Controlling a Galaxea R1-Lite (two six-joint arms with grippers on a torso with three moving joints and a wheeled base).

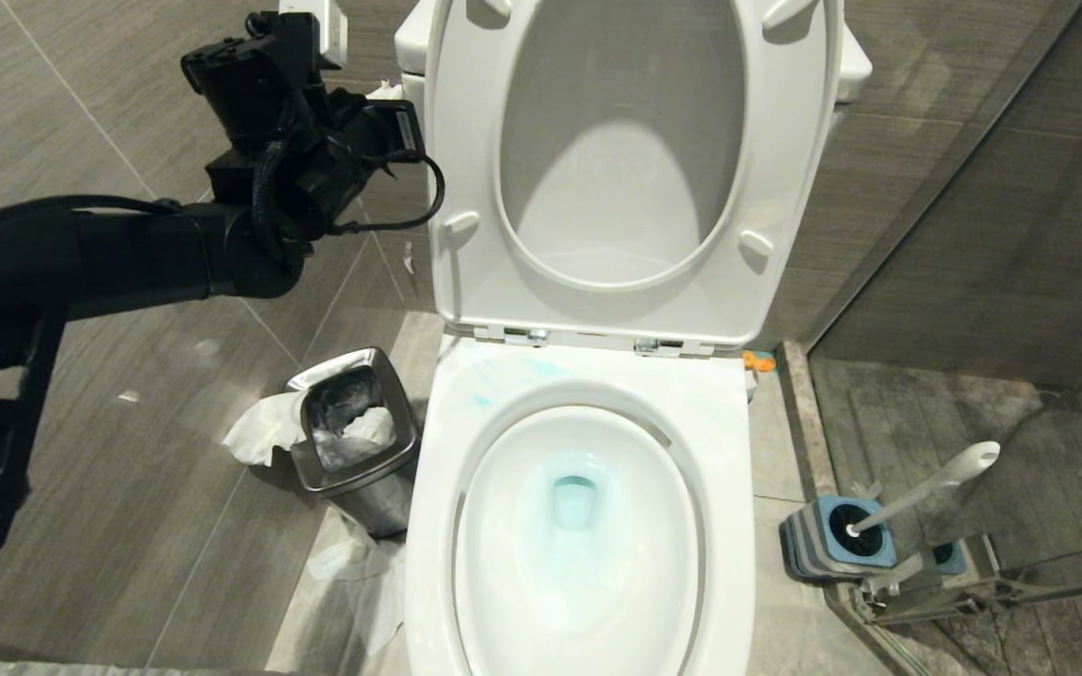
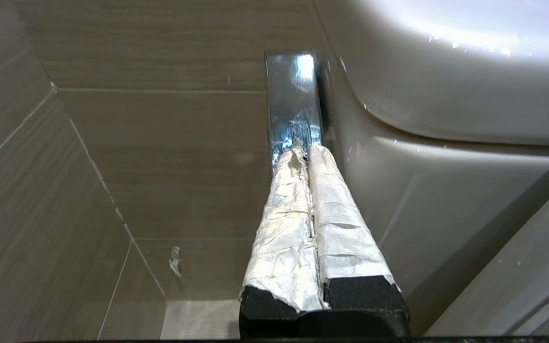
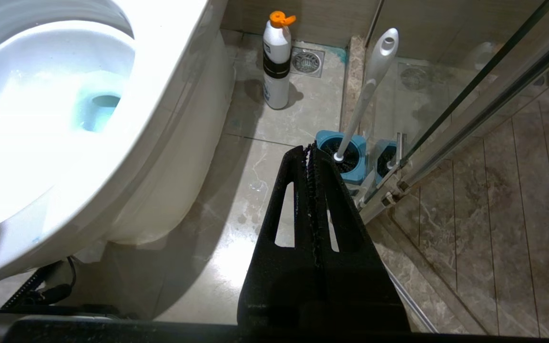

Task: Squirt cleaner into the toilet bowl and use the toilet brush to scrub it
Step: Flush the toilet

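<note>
— Head view?
— Cleaner (image 1: 571,469) tints the toilet bowl (image 1: 588,394) at centre; toilet brush (image 1: 926,488) sits holstered lower right.
— Wrist views?
— Your left gripper (image 2: 303,152) and right gripper (image 3: 310,152): jaws closed, empty. Scrubbing looks left.

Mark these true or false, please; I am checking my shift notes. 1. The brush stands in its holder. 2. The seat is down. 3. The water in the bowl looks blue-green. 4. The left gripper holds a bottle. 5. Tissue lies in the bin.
1. True: the white-handled toilet brush stands in its blue-and-grey holder.
2. False: the white oval seat is raised over the white ceramic toilet bowl.
3. True: the turquoise cleaner tints it.
4. False: the left gripper is shut and empty, near the tank.
5. True: crumpled tissue fills the square steel waste bin.
</note>
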